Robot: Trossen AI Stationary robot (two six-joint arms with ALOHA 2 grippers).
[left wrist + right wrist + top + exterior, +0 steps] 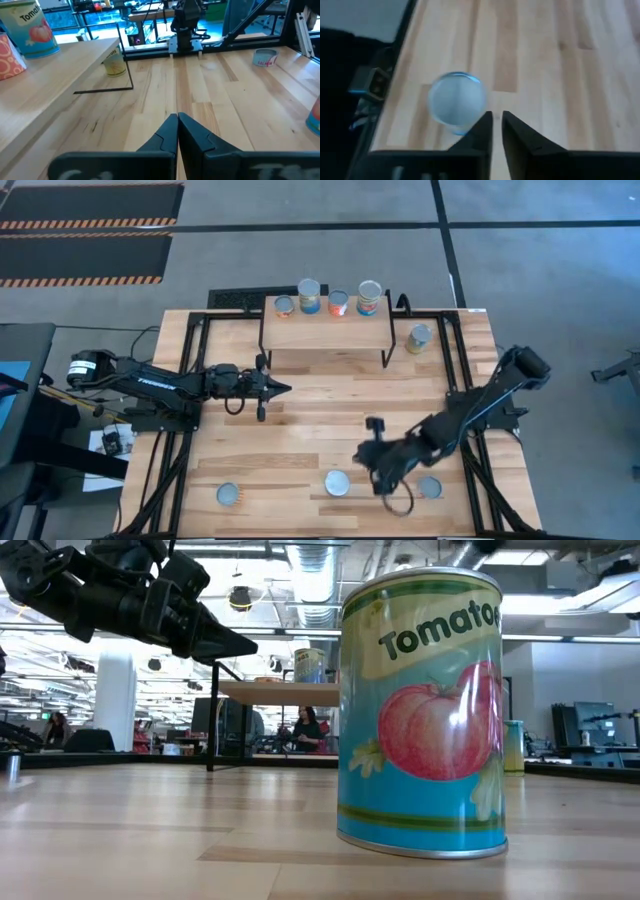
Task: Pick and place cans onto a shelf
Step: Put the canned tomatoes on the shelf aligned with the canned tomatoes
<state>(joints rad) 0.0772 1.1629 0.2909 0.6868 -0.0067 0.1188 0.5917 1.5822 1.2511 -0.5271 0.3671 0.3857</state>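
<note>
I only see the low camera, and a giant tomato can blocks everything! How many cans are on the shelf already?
Observer: Four cans stand on the shelf.
Operator: Where are the rest?
Observer: On the table: one can beside the shelf, three cans along the edge far from it.
Operator: What's the right gripper doing?
Observer: The right gripper is over that far edge, next to a blue-labelled can, fingers slightly apart, holding nothing.
</note>
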